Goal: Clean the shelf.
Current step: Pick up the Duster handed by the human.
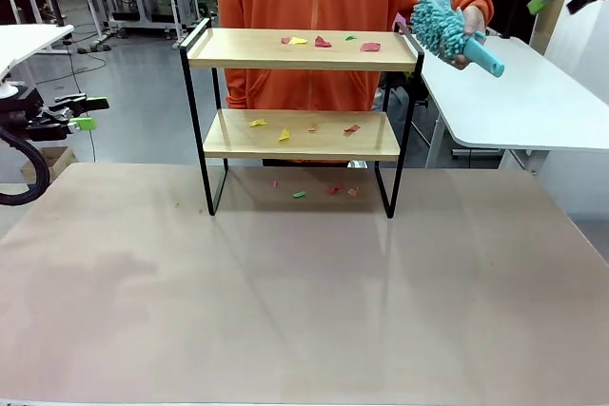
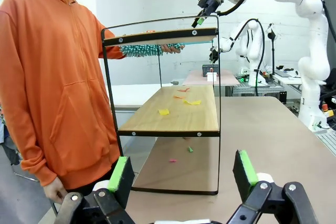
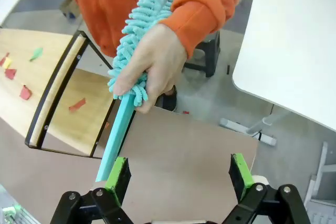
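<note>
we are seeing the shelf (image 1: 247, 48) standing far across the table (image 1: 285, 311), stiff, likely light, scraps (image 1: 322, 42) on both boards; a person's hand (image 3: 152, 59) is offering a soft duster (image 1: 442, 26), rigid handle (image 3: 118, 135) graspable; left gripper (image 2: 182, 174) and right gripper (image 3: 179, 171) are gaping, empty

Left gripper (image 2: 182, 161) held low, right gripper (image 3: 178, 167) raised high, both spread wide.

Up close, the left gripper (image 2: 181, 174): black links, bright green pads (image 2: 119, 174), silver screws (image 2: 71, 198) at the joints. The right gripper (image 3: 178, 174), same build. Across the way, a glossy white arm (image 2: 310, 30). A thick black cable (image 1: 40, 173) loops alongside. The person (image 1: 324, 16) wears an orange zipped hoodie (image 2: 58, 77), front pocket.
</note>
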Controlling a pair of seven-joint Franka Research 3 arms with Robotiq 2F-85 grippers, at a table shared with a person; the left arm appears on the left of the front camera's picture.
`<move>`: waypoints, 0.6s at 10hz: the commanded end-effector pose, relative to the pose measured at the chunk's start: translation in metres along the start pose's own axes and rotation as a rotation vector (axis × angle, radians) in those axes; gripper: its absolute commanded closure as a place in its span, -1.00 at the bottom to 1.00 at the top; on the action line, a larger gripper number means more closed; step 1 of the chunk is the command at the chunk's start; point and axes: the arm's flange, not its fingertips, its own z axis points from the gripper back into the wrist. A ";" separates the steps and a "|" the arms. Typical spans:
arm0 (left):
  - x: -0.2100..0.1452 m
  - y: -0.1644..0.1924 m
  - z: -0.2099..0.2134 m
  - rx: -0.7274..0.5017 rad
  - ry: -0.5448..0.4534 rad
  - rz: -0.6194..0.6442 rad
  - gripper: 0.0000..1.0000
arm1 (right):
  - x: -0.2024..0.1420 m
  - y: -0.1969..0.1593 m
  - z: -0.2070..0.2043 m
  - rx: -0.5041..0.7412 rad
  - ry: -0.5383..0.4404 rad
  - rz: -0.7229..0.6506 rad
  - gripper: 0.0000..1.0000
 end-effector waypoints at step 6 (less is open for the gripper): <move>0.002 0.000 0.000 -0.004 0.003 -0.003 -1.00 | 0.003 0.022 0.020 -0.063 -0.014 -0.026 -1.00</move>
